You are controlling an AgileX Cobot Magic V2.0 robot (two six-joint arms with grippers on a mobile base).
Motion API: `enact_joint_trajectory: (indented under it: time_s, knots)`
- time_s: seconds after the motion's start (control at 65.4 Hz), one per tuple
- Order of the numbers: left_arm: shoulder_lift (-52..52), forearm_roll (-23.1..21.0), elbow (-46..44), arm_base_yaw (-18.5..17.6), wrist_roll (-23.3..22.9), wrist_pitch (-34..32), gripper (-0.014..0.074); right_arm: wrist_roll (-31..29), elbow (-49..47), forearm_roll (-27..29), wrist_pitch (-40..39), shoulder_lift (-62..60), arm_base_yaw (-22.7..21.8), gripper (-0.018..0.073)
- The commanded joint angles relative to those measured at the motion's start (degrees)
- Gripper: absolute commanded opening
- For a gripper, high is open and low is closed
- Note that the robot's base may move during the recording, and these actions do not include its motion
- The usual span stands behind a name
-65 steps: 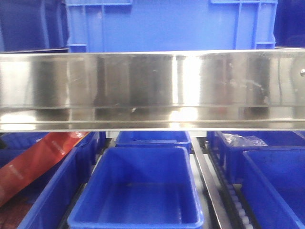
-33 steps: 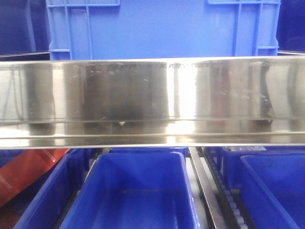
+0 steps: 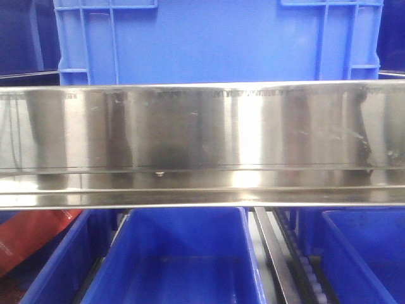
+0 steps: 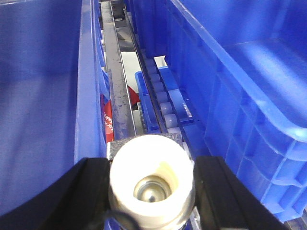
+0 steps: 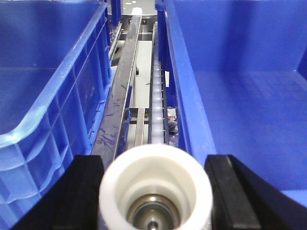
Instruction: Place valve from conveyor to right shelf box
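In the left wrist view my left gripper (image 4: pixel 152 191) is shut on a white valve (image 4: pixel 151 165) with a metal ball inside its bore. It hangs over the gap between two blue boxes. In the right wrist view my right gripper (image 5: pixel 156 196) is shut on a second white valve (image 5: pixel 156 172), above the rail between a left blue box (image 5: pixel 48 81) and a right blue shelf box (image 5: pixel 240 91). Both boxes look empty where they show. A roller conveyor runs between the boxes. Neither gripper shows in the front view.
A shiny steel shelf beam (image 3: pixel 202 142) spans the front view, with a large blue crate (image 3: pixel 215 41) on top and blue boxes (image 3: pixel 180 259) below. A red packet (image 3: pixel 28 237) lies at lower left. Roller rails (image 4: pixel 160 98) (image 5: pixel 156 105) run between boxes.
In the front view the steel beam has dropped lower and looks nearer. The boxes below and the red packet have slid towards the bottom edge.
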Motion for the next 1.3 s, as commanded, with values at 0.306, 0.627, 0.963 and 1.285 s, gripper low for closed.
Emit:
enact_joint_trajectory:
  time_s: [0.306, 0.627, 0.963, 1.285]
  knots:
    - [-0.5, -0.5, -0.8, -0.3, -0.4, -3.1, -0.0111, -0.1, -0.9, -0.3, -4.2, -0.6, 0.0, -0.0154]
    - [-0.5, -0.5, -0.8, -0.3, -0.4, -3.2, -0.0111, -0.1, -0.9, -0.3, -7.2, -0.6, -0.1, -0.0154]
    - [-0.5, -0.6, -0.8, -0.3, -0.4, -5.2, -0.0111, -0.1, -0.9, -0.2, -9.7, -0.6, -0.1, -0.0154]
    - [3.3, 0.6, -6.1, -6.4, 0.0, -10.9, -0.0111, -0.1, -7.2, 2.0, -12.7, 2.6, 2.6, -0.0154]
